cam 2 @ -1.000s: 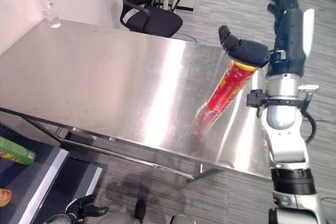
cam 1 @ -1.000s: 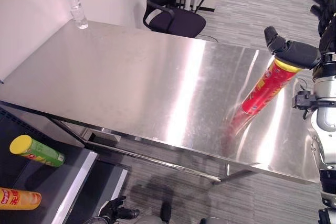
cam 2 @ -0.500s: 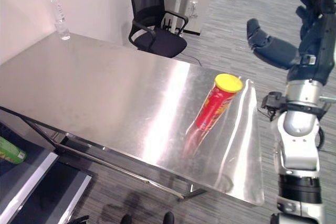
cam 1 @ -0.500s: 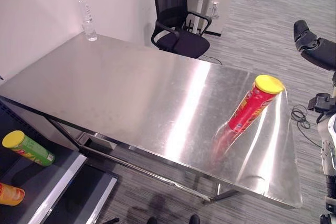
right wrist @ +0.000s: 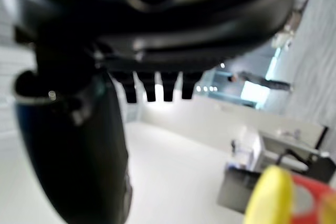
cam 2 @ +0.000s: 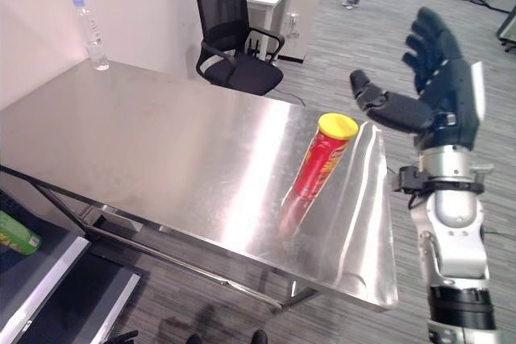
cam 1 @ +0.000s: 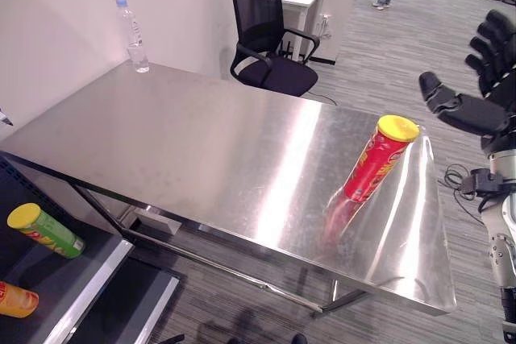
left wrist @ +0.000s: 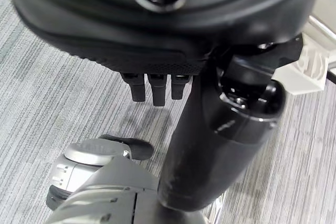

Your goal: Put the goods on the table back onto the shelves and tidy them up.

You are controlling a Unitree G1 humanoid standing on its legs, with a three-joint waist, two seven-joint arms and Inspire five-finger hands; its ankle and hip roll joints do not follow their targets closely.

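Red chip can (cam 1: 376, 159) with yellow lid, standing upright on the steel table (cam 1: 185, 151) near its right edge. Right hand (cam 2: 427, 90), fingers spread and holding nothing, raised just beside the can without touching it. Left hand (left wrist: 157, 40), fingers straight, over carpet. Water bottle (cam 1: 134, 28) at the far left corner. 2 cans, green (cam 1: 44, 230) and orange (cam 1: 16, 299), stand on the dark shelf (cam 1: 72, 279) below the near left corner.

Steel counter (cam 1: 201, 151): red chip can (cam 1: 372, 163) with yellow lid stands upright, near the right end. Clear water bottle (cam 1: 134, 26) upright at the far-left corner, well apart from the can. Dark shelf (cam 1: 56, 279) below the counter's left end: green can (cam 1: 48, 231) and orange can (cam 1: 16, 300) standing on it.
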